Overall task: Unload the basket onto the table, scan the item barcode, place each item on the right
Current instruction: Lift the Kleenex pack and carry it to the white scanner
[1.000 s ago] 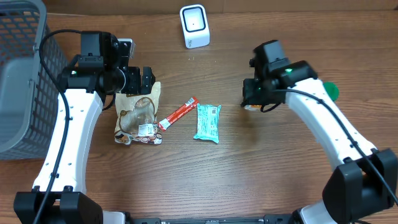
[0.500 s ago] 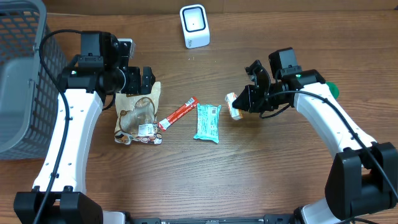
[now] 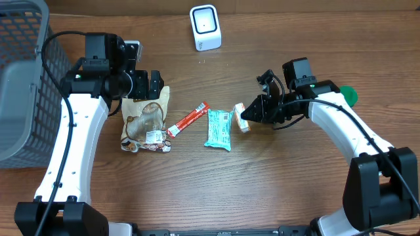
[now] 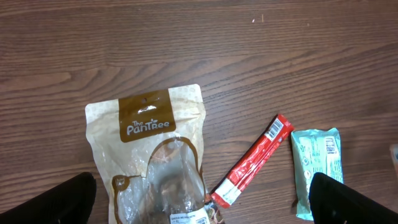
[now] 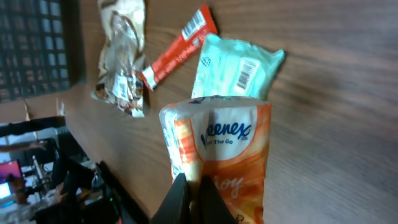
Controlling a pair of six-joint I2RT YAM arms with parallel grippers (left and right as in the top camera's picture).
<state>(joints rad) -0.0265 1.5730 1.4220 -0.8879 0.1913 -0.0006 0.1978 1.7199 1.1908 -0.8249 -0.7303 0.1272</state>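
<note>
The brown wood-grain table [image 3: 295,190] carries everything. At its far left edge stands a grey mesh plastic basket [image 3: 20,98]. Near it lies a cream-and-brown "The Pantree" snack pouch [image 3: 147,121], flat, with its clear window facing up. My left gripper [image 3: 147,84] hangs over the top end of that pouch, jaws spread wide and holding nothing.

At the far edge of the table, towards the middle, sits a white boxy barcode scanner [image 3: 205,27].

A pale teal plastic-wrapped packet [image 3: 219,129] lies flat near the table's centre, and my right wrist view shows its barcode facing up.

Just to the right of it is the item I am carrying, an orange-and-white Kleenex tissue pack [image 3: 242,117]. My right gripper [image 3: 252,113] is clamped tight on one end of it. The pack is beside the teal packet's upper corner and well apart from the scanner.

A slim red foil stick sachet [image 3: 188,120] lies slantwise between pouch and teal packet.
</note>
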